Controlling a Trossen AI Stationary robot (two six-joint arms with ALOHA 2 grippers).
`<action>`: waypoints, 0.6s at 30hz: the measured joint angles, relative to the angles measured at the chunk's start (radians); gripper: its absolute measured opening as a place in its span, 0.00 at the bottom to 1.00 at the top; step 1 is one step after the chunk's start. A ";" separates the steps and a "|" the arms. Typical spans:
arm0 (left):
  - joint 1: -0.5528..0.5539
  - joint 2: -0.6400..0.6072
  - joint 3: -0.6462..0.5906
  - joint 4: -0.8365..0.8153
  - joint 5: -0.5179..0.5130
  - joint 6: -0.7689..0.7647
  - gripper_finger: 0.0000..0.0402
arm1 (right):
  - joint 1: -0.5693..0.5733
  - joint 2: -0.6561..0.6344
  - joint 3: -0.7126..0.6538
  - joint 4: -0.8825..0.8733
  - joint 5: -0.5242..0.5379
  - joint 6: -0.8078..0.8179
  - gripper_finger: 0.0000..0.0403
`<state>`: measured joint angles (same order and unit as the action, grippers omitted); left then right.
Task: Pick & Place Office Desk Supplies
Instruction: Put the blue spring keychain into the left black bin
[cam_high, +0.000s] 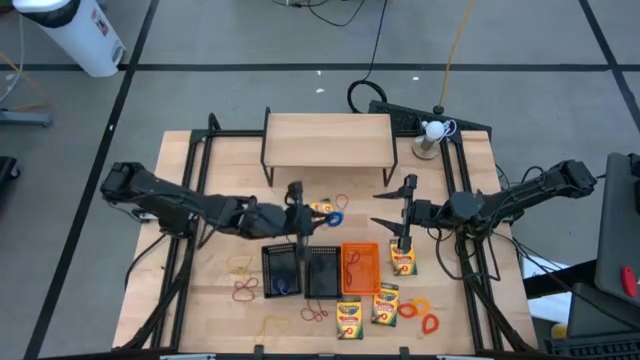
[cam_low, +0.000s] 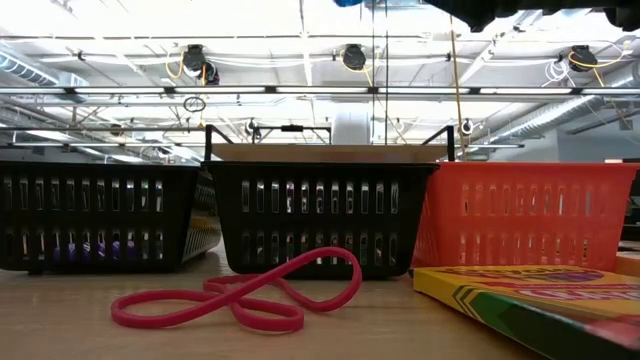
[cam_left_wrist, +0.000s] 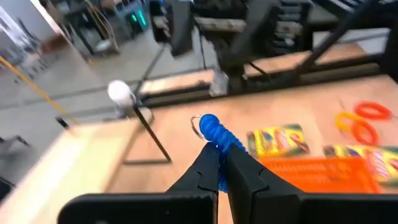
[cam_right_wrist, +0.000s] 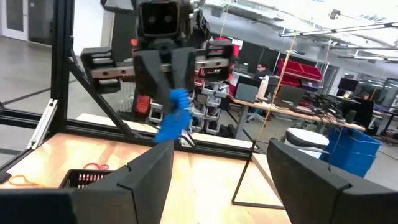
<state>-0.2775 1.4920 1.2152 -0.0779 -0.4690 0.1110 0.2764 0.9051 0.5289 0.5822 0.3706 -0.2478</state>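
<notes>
Left pincer (cam_left_wrist: 222, 163) pinches blue rubber band (cam_left_wrist: 214, 132), lower part hidden

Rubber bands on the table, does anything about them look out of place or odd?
One does: a blue rubber band is off the table, pinched in the shut left hand in mid-air. Other bands lie loose on the table outside the trays.

Blue rubber band (cam_left_wrist: 214, 132), orange tray (cam_high: 360, 267)

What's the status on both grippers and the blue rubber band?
Left gripper shut on blue rubber band, lifted above the table. Right gripper open, empty, facing it. Nothing between them.
</notes>
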 joint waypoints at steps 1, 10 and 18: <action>-0.014 -0.008 0.000 -0.035 -0.007 -0.027 0.01 | 0.000 0.000 0.000 0.000 0.000 0.000 0.61; -0.140 -0.079 0.000 -0.327 -0.113 -0.335 0.01 | 0.000 0.000 0.000 0.000 0.000 0.000 0.61; -0.219 -0.082 0.000 -0.553 -0.094 -0.646 0.01 | 0.000 0.000 0.000 -0.004 0.000 0.010 0.61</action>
<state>-0.4967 1.4097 1.2156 -0.6314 -0.5625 -0.5352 0.2764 0.9051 0.5289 0.5782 0.3702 -0.2378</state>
